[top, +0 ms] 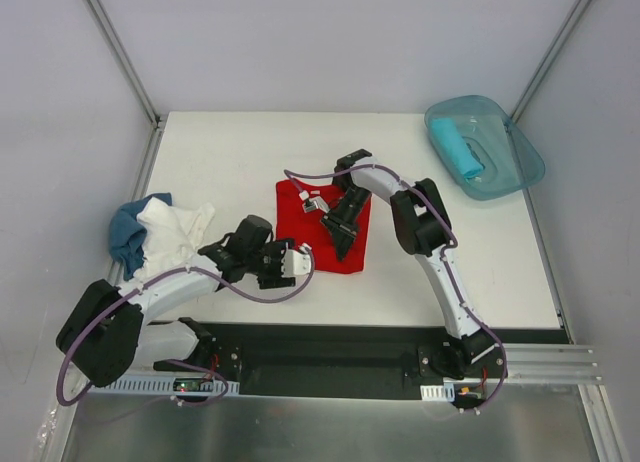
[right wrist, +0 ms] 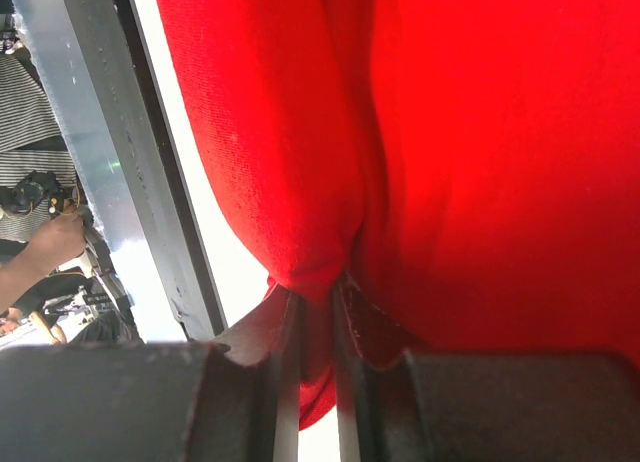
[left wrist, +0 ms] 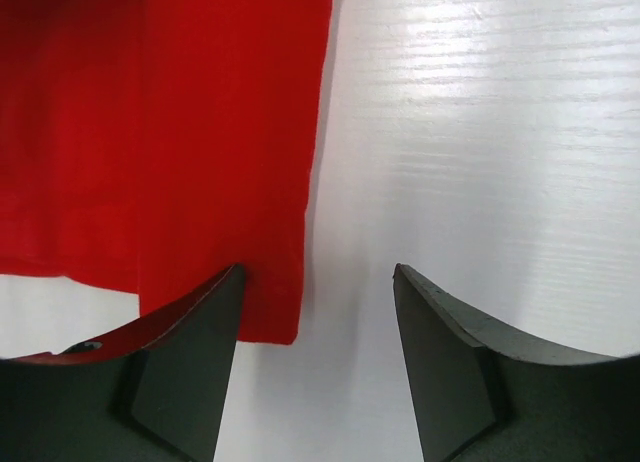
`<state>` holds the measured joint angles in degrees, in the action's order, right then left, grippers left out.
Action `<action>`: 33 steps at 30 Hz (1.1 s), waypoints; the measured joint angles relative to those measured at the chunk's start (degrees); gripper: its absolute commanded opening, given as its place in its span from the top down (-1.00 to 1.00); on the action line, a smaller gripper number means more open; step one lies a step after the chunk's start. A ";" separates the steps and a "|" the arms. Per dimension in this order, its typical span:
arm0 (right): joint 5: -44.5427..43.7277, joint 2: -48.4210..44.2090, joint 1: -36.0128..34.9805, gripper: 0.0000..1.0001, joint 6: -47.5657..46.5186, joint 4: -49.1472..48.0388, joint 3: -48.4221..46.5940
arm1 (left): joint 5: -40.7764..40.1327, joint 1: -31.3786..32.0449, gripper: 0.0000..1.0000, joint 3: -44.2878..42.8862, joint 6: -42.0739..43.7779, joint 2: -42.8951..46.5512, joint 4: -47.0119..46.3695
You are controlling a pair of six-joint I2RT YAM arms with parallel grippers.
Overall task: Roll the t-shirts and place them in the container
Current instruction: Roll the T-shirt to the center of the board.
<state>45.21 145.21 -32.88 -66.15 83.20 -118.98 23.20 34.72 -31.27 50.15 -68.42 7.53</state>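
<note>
Robot lab, white panelled enclosure (top: 300,42), aluminium mounting rail (top: 545,362)

Flat t-shirt (top: 298,227) central on table (top: 230,152) — shirt heap (top: 165,232) left, tub (top: 520,167) holding rolled t-shirt (top: 457,147) far right.

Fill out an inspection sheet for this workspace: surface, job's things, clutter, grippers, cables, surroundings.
Surface: white table, no spills seen.
Job's things: red t-shirt lying folded mid-table; white t-shirt and blue t-shirt heaped at the left edge; turquoise t-shirt rolled, inside the tub.
Clutter: teal plastic tub at the far right corner; nothing else seen.
Grippers: left gripper open at the red t-shirt's edge, holding nothing; right gripper shut on a fold of the red t-shirt.
Cables: purple cables looped along both arms.
Surroundings: pale walls; metal rail at the near edge; person's hand beyond the table.
</note>
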 measured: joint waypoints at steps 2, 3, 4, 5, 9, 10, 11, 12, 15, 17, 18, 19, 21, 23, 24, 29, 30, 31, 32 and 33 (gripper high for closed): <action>-0.11 0.04 -0.04 0.70 0.17 0.02 -0.07 | -1.25 1.25 -0.20 0.94 1.05 0.00 -3.13; -0.13 0.11 -0.04 0.69 0.28 0.04 -0.11 | -1.44 1.75 -0.19 1.22 1.70 0.00 -4.63; -0.15 0.15 -0.07 0.70 0.42 0.11 -0.20 | -1.79 2.19 -0.19 1.42 2.25 0.00 -5.88; -0.20 0.24 -0.07 0.69 0.57 0.17 -0.31 | -2.12 2.58 -0.18 1.62 2.95 0.00 -7.06; -0.44 0.48 -0.15 0.69 0.90 0.44 -0.72 | -3.04 3.61 -0.15 2.69 5.42 -0.22 -9.75; -0.44 0.50 -0.17 0.69 0.96 0.48 -0.76 | -3.37 3.72 -0.15 3.02 6.14 -0.44 -10.14; -0.46 0.55 -0.17 0.69 1.01 0.52 -0.81 | -3.91 3.87 -0.14 3.17 6.69 -0.92 -10.34; -0.46 0.55 -0.17 0.69 1.01 0.55 -0.81 | -4.37 3.93 -0.13 3.21 7.23 -1.57 -10.45; -0.48 0.55 -0.22 0.69 1.01 0.55 -0.81 | -6.01 3.96 -0.07 3.21 9.27 -4.76 -12.13; -0.50 0.55 -0.22 0.68 1.03 0.57 -0.81 | -7.04 3.98 -0.02 3.04 10.58 -6.40 -13.73; -0.52 0.55 -0.22 0.68 1.03 0.57 -0.81 | -7.37 3.98 0.07 2.80 11.23 -7.23 -14.47; -0.52 0.55 -0.22 0.67 1.03 0.59 -0.81 | -7.50 3.96 0.15 2.51 11.69 -7.96 -14.80; -0.55 0.57 -0.22 0.55 1.03 0.59 -0.81 | -8.33 3.98 0.46 1.11 12.37 -9.88 -14.45; -0.50 0.57 -0.22 0.22 1.05 0.66 -0.81 | -9.55 3.98 0.70 -2.21 12.04 -13.20 -12.61; -0.46 0.57 -0.22 0.08 1.05 0.76 -0.79 | -10.32 3.98 0.79 -4.48 11.56 -14.97 -10.97; 4.09 -2.43 1.09 -0.92 2.78 2.80 1.14 | -10.29 3.85 1.00 -11.06 9.14 -18.29 -4.44; 3.50 -3.54 1.77 -0.92 2.12 2.14 1.27 | -9.94 3.82 1.00 -11.50 8.63 -18.21 -3.04; 2.64 -4.48 2.89 -0.92 1.66 0.55 1.57 | -9.57 3.80 1.00 -11.87 8.07 -18.12 -1.88; 2.16 -5.29 4.13 -0.92 1.33 -0.59 1.90 | -9.03 3.80 1.00 -12.20 7.67 -18.05 -0.96; 1.53 -6.29 5.97 -0.92 1.01 -2.12 2.75 | -8.15 3.78 1.00 -12.66 7.28 -18.03 0.44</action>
<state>46.74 138.91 -26.92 -65.14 81.08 -116.22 15.05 38.50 -43.92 57.43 -86.46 7.97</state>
